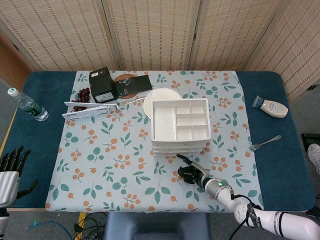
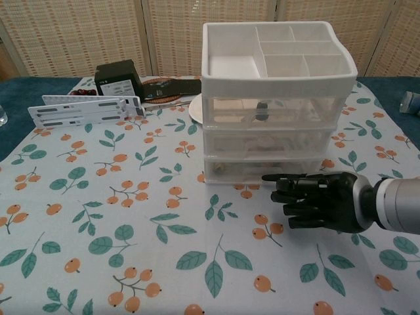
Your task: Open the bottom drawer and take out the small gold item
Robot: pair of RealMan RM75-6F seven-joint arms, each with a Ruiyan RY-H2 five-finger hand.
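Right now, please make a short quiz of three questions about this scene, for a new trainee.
1. True or false: the bottom drawer of the white organizer is already pulled out.
2. Which hand is in front of the organizer? A) right hand B) left hand C) both
3. Fill the gap: the fork lies on the blue table, to the ____ of the organizer in the head view.

Key
1. False: all the drawers sit flush.
2. A: it holds nothing, with its fingers reaching toward the bottom drawer; the left hand waits at the table's near left edge.
3. Right.
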